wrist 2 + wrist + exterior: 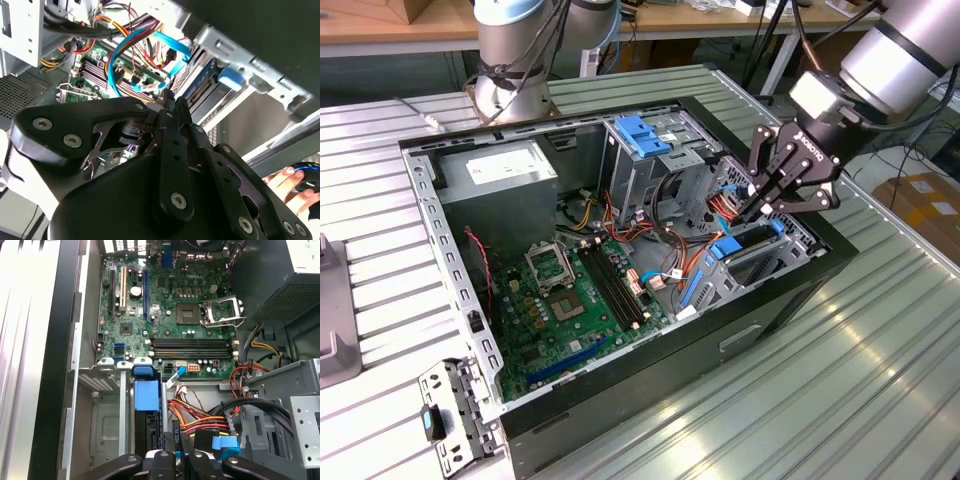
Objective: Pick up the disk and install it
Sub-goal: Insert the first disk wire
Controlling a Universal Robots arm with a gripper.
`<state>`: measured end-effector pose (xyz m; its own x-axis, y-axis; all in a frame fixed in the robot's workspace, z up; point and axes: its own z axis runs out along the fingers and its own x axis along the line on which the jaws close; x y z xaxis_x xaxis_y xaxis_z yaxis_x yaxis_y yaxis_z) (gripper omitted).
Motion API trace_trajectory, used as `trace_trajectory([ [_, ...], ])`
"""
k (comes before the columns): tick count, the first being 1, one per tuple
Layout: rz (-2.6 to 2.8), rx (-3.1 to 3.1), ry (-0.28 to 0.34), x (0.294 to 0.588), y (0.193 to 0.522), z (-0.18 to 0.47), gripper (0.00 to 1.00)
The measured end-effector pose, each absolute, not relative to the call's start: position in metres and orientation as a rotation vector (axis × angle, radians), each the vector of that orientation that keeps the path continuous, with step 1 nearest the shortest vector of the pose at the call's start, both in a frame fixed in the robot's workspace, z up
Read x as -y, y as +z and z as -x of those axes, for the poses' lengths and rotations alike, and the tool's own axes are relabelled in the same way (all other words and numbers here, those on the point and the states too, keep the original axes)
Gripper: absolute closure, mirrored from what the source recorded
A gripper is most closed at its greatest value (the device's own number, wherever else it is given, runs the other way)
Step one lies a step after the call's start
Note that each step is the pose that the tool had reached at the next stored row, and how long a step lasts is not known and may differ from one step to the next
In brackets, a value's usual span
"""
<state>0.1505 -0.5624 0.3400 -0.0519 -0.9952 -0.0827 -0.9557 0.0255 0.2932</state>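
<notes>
I read exterior view left to right: open case (470,330), motherboard (575,300) on its floor, blue-topped cage (645,150), then gripper (760,205) over drive bay. Disk (745,250) seated in bay, blue tab up. Fingers (172,150) nearly closed, gripping nothing. Second wrist view adds hand (292,187) outside case.

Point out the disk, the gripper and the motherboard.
disk (147,395): first wrist view, on its blue carrier frame.
gripper (756,207): exterior view, between its fingertips.
motherboard (170,305): first wrist view, on its green board.
</notes>
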Motion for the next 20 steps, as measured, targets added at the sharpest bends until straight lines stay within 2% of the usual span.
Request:
trace_trajectory([
  [20, -2.031, 2.127, -0.436, 0.577, 0.339, -0.178, 0.84],
])
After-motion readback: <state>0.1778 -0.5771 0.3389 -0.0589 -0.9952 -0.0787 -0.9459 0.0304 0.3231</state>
